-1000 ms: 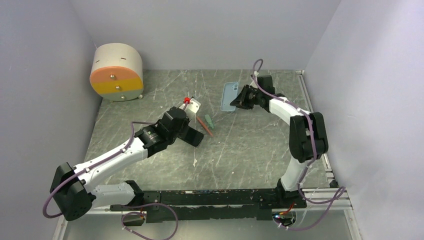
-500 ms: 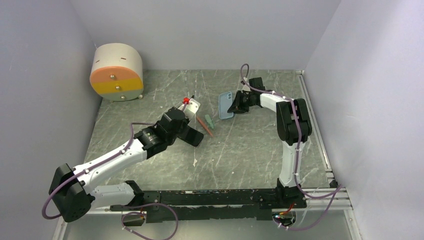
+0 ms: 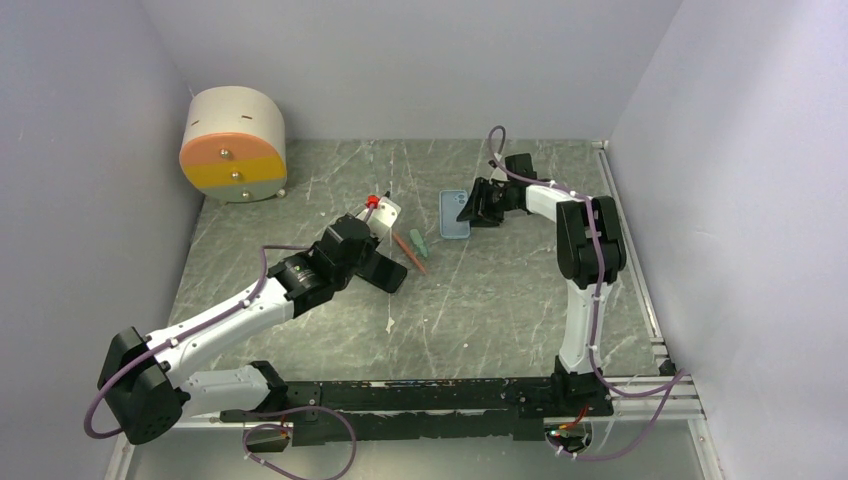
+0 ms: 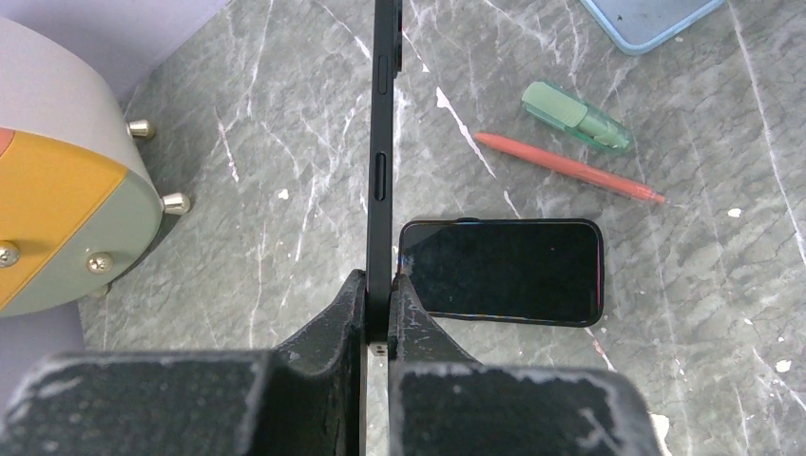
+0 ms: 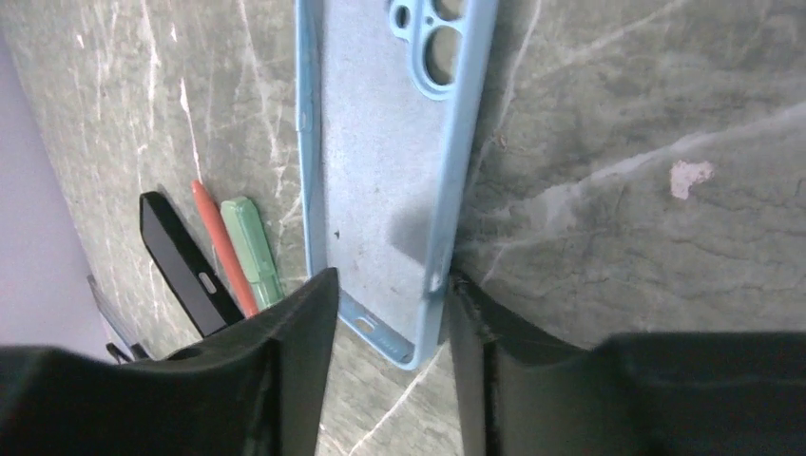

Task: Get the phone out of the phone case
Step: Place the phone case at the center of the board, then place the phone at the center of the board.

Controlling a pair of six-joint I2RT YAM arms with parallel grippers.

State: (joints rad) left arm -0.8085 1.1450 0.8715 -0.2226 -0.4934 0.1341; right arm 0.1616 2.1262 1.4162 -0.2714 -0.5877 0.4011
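The light blue phone case (image 3: 455, 215) lies empty on the table with its inside up, and its camera cut-outs show in the right wrist view (image 5: 380, 142). My right gripper (image 5: 392, 280) is open astride the case's near corner (image 3: 468, 208). One finger (image 5: 475, 323) touches the case's side wall. My left gripper (image 4: 380, 275) is shut on a thin black phone (image 4: 383, 114), held upright and seen edge-on with its side buttons showing. A flat black phone-like slab (image 4: 504, 271) rests on the table just right of the left fingers (image 3: 388, 272).
A red pen (image 4: 570, 168) and a green capped item (image 4: 575, 116) lie between the two grippers. A white object with a red tip (image 3: 385, 210) is part of the left gripper. A round drawer unit (image 3: 232, 145) in beige, orange and yellow stands at the back left. Walls enclose the table.
The right arm lowered the blue case onto the table. The case was tilted in the jaws half a second ago and now lies flat. The left arm has barely moved.
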